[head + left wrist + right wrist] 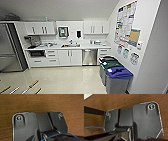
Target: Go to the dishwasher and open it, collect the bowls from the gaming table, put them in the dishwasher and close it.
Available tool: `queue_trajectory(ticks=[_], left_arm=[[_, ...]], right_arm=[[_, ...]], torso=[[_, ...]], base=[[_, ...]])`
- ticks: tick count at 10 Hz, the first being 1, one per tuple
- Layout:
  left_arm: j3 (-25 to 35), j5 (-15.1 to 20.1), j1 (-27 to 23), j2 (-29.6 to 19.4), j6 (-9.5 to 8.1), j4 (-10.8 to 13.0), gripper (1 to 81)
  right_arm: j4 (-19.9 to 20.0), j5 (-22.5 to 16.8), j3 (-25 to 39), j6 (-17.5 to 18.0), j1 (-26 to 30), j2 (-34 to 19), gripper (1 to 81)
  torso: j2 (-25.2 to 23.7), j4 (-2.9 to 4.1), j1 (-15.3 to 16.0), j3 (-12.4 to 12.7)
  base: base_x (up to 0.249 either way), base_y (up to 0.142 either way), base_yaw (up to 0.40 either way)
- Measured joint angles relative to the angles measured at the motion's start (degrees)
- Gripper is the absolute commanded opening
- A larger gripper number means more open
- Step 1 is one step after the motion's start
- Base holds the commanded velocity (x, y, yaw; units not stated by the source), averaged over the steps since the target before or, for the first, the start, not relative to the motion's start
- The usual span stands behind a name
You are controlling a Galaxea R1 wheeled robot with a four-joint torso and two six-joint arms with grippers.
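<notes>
The state of either gripper cannot be told. The dishwasher (89, 57) is seen shut under the tabletop (82, 47), beside white cabinets (70, 57); bins (115, 75) stand right.

Left wrist plate (28, 126) and right wrist plate (144, 122), each with its jointed bar and a blue cable (fingers hidden), both arms held low and pointing downward
</notes>
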Motion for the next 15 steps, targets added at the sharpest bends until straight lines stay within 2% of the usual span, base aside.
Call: queue_trajectory(ticks=[15], left_arm=[[0.0,-0.1,0.0,0.0,0.00,0.0,81.1]], right_arm=[[0.0,0.0,0.0,0.0,0.0,0.1,81.1]], torso=[[0.0,0.00,0.0,0.0]], base=[[0.149,0.000,0.000]])
